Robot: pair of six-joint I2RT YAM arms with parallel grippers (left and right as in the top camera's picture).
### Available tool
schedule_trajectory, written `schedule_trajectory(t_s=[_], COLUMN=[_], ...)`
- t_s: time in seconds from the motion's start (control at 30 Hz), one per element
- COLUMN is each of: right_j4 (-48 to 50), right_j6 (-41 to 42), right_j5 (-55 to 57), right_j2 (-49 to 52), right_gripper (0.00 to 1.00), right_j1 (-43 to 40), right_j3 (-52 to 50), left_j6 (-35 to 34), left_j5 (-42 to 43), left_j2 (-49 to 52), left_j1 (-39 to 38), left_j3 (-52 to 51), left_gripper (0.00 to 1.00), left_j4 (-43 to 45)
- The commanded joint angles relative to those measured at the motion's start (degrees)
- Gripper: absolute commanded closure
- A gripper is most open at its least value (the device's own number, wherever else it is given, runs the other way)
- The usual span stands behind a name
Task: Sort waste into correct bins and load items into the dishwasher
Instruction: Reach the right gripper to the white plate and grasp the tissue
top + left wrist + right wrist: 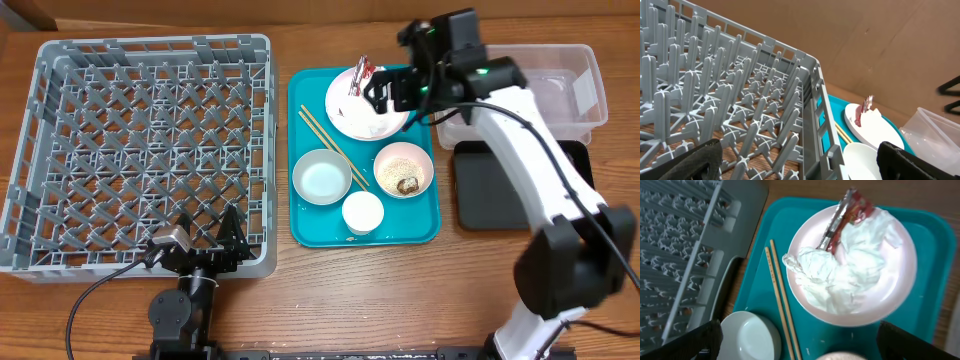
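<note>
Right gripper point(385, 97) hung wide open and empty over the plate point(902, 275) | wrapper point(847, 215) and tissue point(840, 275) lay on it | I judged waste-sorting in hand | next I needed to descend, pinch the wrapper, carry it to the clear tub point(575, 95) | left gripper point(208, 235) open, idle

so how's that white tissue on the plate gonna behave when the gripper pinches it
The tissue looks crumpled and thin, so probably very light and floppy, squashing when pinched. It lies against the wrapper, so that may drag along.
</note>
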Motion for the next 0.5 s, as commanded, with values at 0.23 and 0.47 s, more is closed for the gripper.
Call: schedule_trajectory(t_s=[0.23, 0.47], right_j4=[2.71, 3.67], right_j6=[-0.2, 0.07], right_j5=[17.33, 19.93], right_j2=[8.48, 12.92], right_gripper=[0.08, 0.11], right_j1=[5.64, 7.1], right_j3=[1.64, 1.64], left_j6=[-0.33, -0.35], left_j5=[-0.24, -0.24], left_j2=[-0.2, -0.2], left_j1=[0.35, 0.35], left_j3=[-0.15, -0.15], left_gripper=[0.0, 0.0], left_j4=[-0.11, -0.11])
